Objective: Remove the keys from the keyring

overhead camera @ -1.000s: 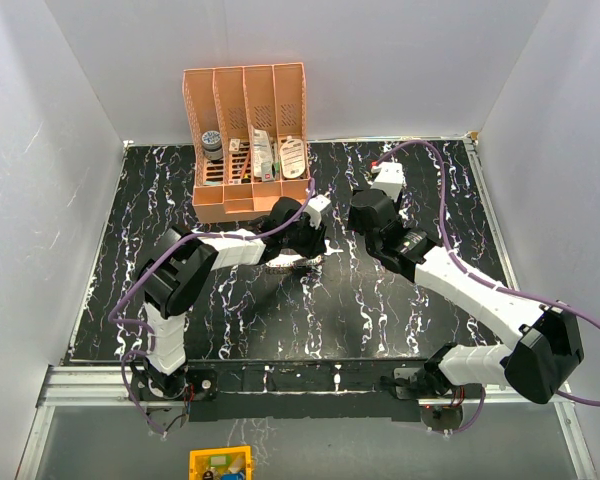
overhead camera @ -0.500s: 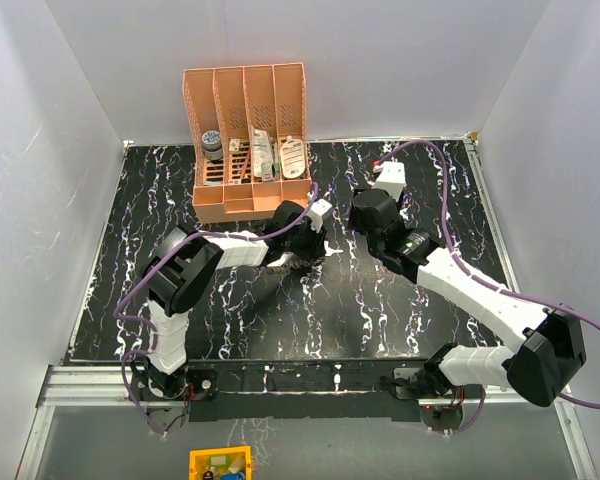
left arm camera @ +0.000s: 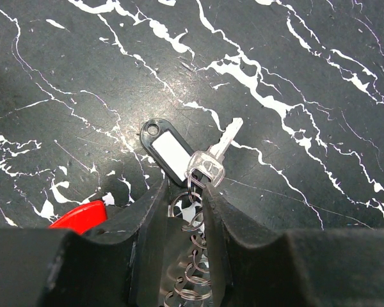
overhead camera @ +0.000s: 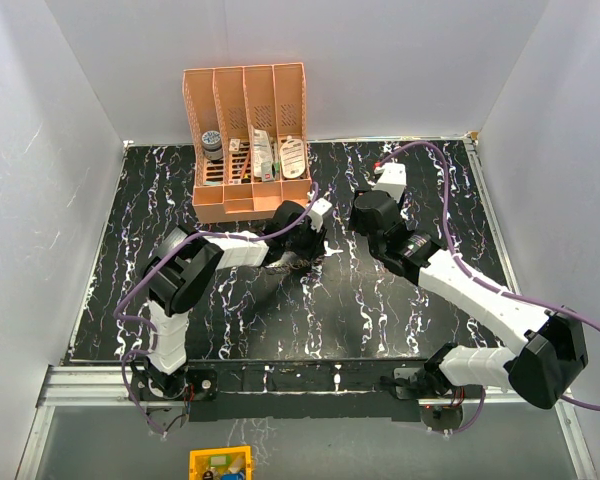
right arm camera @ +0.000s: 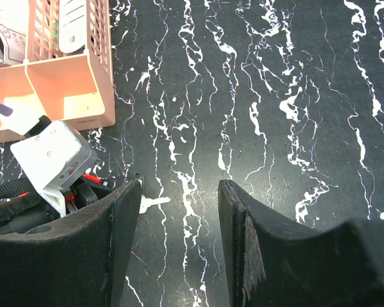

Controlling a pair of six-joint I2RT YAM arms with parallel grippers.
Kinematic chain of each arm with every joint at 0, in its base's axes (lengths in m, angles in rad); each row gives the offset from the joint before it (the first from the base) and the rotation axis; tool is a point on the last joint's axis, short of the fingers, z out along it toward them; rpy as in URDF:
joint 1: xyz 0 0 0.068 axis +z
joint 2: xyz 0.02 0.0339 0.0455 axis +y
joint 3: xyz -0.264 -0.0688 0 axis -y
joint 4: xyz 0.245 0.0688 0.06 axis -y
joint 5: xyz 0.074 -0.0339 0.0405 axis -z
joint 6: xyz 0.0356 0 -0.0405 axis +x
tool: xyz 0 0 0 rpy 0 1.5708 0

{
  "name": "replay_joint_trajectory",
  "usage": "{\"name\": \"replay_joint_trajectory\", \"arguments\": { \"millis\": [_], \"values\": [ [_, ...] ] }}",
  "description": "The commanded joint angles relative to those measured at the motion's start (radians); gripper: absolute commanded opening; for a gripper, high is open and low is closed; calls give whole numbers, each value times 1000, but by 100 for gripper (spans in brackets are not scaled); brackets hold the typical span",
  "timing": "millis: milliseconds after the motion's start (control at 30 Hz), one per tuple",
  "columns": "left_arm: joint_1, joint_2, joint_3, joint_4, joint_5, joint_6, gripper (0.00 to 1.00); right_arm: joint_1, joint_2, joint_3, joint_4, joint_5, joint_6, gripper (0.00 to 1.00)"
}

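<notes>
- The silver key (left arm camera: 216,155) lay flat on the black marble table (left arm camera: 294,77), right in front of your left gripper (left arm camera: 184,185). Its blade pointed up and to the right in the left wrist view, away from the fingers.
- The key's head was hooked onto the keyring (left arm camera: 192,185), which sat right at the fingertips. A coil of wire loops (left arm camera: 191,281) ran back from it between the two fingers.
- A black tag with a white label (left arm camera: 166,151) lay touching the key's head on its left.
- A red piece (left arm camera: 80,215) poked out beside the left finger. It was mostly hidden, so I couldn't tell what it joined to.
- Your left gripper was pinched down to a narrow slot, clamped on the keyring.
- Your right gripper (right arm camera: 179,187) was about half open with nothing in it, hovering over bare table. The key's pale tip (right arm camera: 155,202) showed just inside its left finger.
- From above, both arms met near the middle of the table, just in front of the orange organizer (overhead camera: 248,195).
</notes>
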Motion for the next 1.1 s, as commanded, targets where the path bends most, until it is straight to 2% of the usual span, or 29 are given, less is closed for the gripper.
{"name": "replay_joint_trajectory", "arguments": {
  "millis": [0, 233, 700, 1067],
  "values": [
    [-5, -4, 22, -41, -19, 18, 27, -3, -27, -5, 52, -1, -9, 50],
    [-17, -50, 14, -43, -10, 28, 31, -1, -30, -15, 59, -21, -9, 50],
    [-41, -70, 42, -88, -28, 48, 32, -1, -38, -23, 66, -28, -15, 50],
    [-55, -179, 27, -73, -86, 77, 33, -1, -34, -34, 76, -49, -17, 51]
  ]
}}
